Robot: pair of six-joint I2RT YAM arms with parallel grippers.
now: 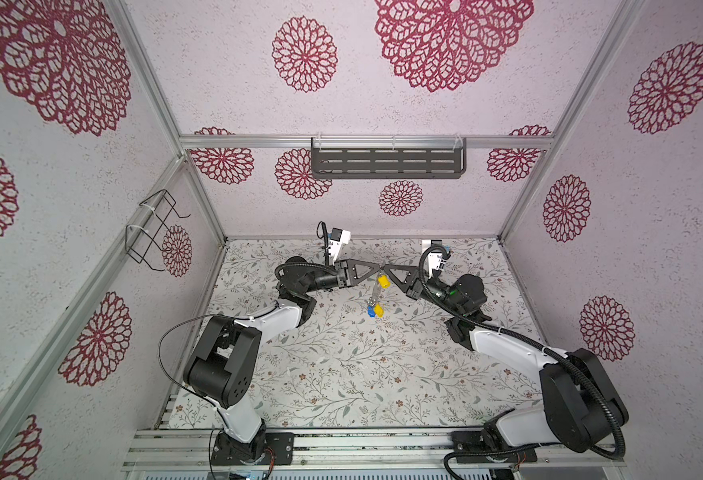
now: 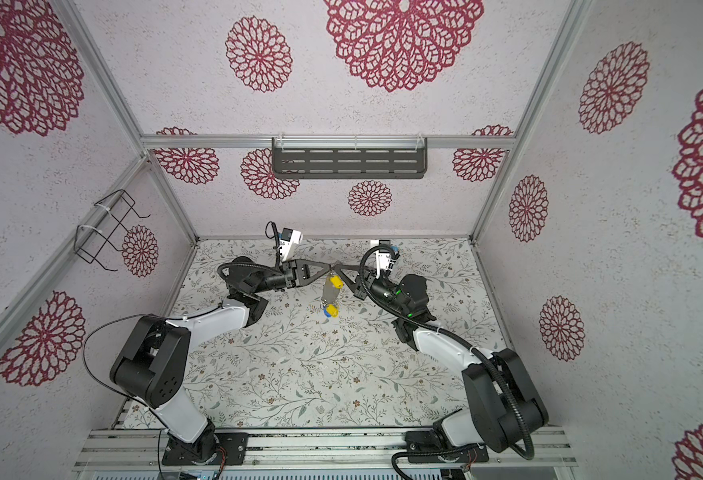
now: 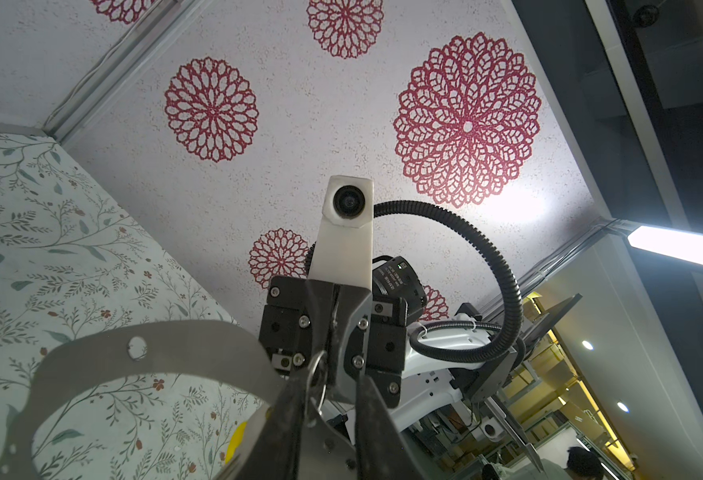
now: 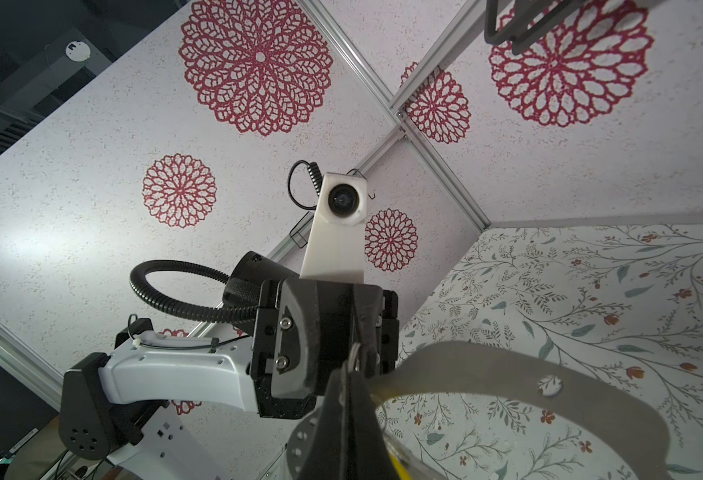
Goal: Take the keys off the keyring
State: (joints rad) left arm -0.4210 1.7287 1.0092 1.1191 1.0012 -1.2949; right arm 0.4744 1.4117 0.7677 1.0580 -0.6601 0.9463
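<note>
The keyring (image 1: 376,296) (image 2: 329,293), a flat grey horseshoe plate, hangs edge-on above the table under the two meeting grippers. On its rim hang a yellow key (image 1: 384,282) near the top and a yellow key (image 1: 378,310) beside a blue key (image 1: 369,312) at the bottom. My right gripper (image 4: 351,370) (image 1: 388,269) is shut on a thin metal ring at the plate's (image 4: 487,365) rim. My left gripper (image 3: 331,374) (image 1: 380,266) faces it tip to tip, fingers (image 3: 291,415) apart around the right fingertips. A small split ring (image 3: 318,374) lies against one of them, beside the plate (image 3: 183,345).
The floral table cover (image 1: 341,374) lies below the hanging keyring. A dark slotted shelf (image 1: 387,162) hangs on the back wall. A black wire basket (image 1: 154,228) is fixed to the left wall. The arm bases stand at the front rail.
</note>
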